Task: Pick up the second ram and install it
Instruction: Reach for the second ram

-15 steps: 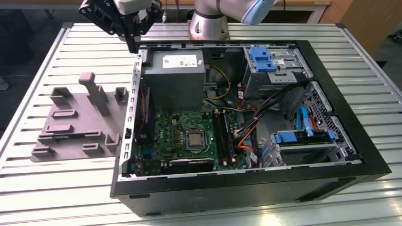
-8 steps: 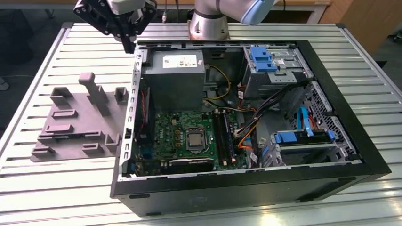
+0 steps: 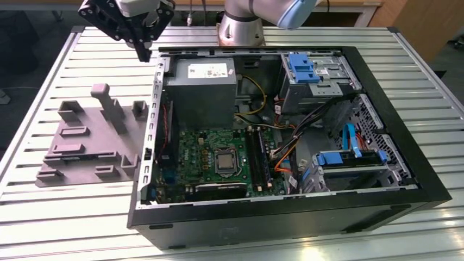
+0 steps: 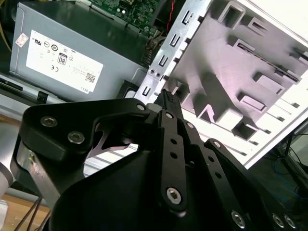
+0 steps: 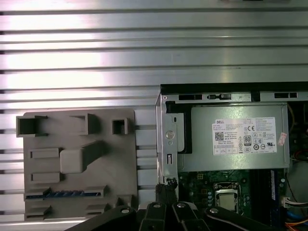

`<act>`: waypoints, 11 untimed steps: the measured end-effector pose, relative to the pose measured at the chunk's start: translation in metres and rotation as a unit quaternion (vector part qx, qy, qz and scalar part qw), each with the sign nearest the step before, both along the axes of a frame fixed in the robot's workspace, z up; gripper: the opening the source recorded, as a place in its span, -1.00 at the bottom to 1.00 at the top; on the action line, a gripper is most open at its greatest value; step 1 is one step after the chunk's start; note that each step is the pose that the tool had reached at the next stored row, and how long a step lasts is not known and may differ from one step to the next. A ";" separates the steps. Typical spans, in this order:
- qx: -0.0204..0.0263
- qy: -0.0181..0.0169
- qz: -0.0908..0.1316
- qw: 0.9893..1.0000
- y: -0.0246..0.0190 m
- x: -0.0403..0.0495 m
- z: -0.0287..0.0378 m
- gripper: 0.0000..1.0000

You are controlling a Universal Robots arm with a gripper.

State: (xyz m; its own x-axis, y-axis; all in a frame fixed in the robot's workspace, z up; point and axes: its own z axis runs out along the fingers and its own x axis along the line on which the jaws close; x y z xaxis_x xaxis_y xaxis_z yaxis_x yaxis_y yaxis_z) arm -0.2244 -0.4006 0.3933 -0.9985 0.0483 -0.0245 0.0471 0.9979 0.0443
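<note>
The second ram (image 5: pixel 62 194) sits in the grey tray (image 5: pixel 77 125) beside the computer case (image 5: pixel 166 139).

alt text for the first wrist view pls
The robot's closed hand hovers over the edge of an open computer case, beside its grey power supply and green board. A grey plastic tray lies on the slatted metal table, with what looks like a memory stick in one slot.

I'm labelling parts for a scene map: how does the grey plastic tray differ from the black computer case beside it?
The grey tray is a low slab with raised blocks; the computer case is black with tall walls. The grey tray is the smaller; the computer case is far larger. The tray is one plain moulded piece, while the case is packed with a green board, a power supply box and cables. Both lie flat on the slatted table.
</note>
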 end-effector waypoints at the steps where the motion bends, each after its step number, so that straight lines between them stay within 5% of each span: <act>1: 0.000 0.000 0.000 1.000 0.0000 -0.0010 0.0000 -0.79; 11: 0.000 0.000 0.001 1.000 -0.0001 -0.0113 0.0000 -0.79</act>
State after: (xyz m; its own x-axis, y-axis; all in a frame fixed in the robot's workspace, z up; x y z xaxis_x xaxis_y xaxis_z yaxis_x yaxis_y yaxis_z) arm -0.2357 -0.4008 0.3933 -0.9987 0.0456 -0.0245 0.0445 0.9980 0.0444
